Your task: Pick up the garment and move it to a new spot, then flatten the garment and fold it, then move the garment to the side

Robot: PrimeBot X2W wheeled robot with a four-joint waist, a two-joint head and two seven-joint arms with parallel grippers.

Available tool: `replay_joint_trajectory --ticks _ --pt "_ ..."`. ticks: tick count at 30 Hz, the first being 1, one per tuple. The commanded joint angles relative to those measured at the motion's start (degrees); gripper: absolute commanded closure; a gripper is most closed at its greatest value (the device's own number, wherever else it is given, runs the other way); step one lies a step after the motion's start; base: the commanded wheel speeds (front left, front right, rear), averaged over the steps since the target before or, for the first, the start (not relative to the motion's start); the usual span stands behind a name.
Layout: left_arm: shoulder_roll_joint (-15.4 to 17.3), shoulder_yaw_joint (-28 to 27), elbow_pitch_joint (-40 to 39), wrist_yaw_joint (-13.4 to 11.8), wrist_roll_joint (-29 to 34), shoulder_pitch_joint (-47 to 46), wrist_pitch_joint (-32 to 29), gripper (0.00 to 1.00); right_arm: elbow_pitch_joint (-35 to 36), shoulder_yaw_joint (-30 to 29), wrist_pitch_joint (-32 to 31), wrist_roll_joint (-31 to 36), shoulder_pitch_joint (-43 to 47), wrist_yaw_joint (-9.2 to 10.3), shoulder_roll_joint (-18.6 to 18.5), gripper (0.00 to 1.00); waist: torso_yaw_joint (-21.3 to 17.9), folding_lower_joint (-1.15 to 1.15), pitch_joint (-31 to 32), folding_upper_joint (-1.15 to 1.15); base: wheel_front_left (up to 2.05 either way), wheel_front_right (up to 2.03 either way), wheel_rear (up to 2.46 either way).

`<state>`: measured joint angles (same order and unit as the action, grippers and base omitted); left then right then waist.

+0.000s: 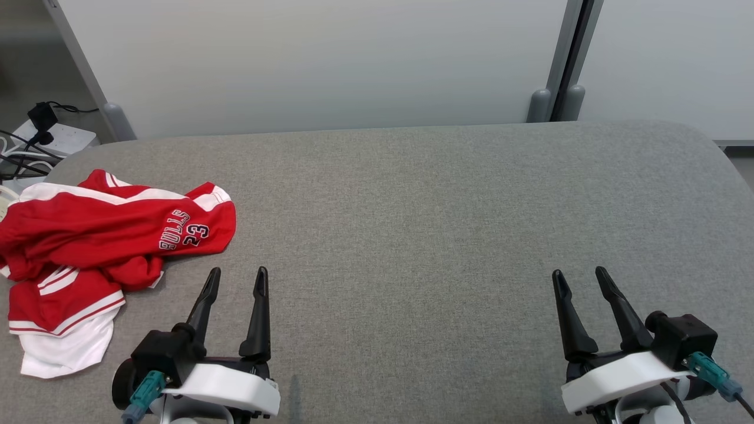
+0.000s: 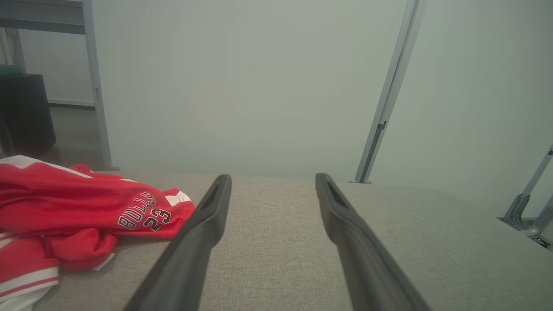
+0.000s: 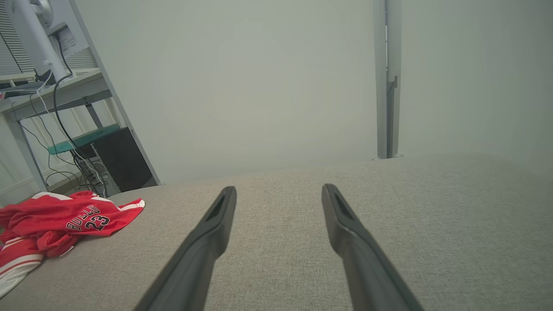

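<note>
Garment (image 1: 100, 235): red and white jersey reading "BULLS 23", crumpled in a heap at the left edge of the grey table (image 1: 412, 224)
Left gripper (image 1: 237, 275): at the near left, just beside the garment's right side and not touching it; jaws spread wide, holding nothing
Right gripper (image 1: 580, 275): at the near right over bare table, well apart from the garment; jaws spread wide, holding nothing
Behind: pale wall panels (image 1: 324, 65); power strip (image 1: 56, 138) with cables at the far left

The garment (image 1: 106, 235) lies on the table (image 1: 412, 194) at the left edge of the frame. The left gripper (image 1: 238, 272) is at the lower left, near it but apart; the right gripper (image 1: 578, 272) at the lower right.
</note>
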<state>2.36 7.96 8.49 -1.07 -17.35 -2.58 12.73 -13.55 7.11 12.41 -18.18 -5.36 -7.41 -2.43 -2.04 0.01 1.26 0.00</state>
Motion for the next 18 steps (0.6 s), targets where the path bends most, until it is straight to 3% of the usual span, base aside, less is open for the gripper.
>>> replay_joint_trajectory --ticks 1,9,18 --pt "0.46 -1.35 -1.25 -0.26 1.91 -3.08 0.92 0.00 1.65 1.10 1.24 2.10 -2.37 -0.07 -0.51 0.00 -0.01 0.00 0.06 0.00 0.00 0.00 0.00" --pt "0.52 -0.82 -0.24 -0.78 6.86 -3.33 2.27 0.00 1.96 2.00 2.58 7.52 -2.62 -0.08 -0.52 0.00 -0.21 0.00 0.02 0.00 0.00 0.00 0.00" --pt "0.52 -0.81 0.73 -0.62 6.62 -3.74 2.27 0.00 1.91 2.33 2.59 7.50 -2.47 -0.08 -0.49 0.00 0.12 0.00 -0.23 0.00 0.00 0.00 0.00"
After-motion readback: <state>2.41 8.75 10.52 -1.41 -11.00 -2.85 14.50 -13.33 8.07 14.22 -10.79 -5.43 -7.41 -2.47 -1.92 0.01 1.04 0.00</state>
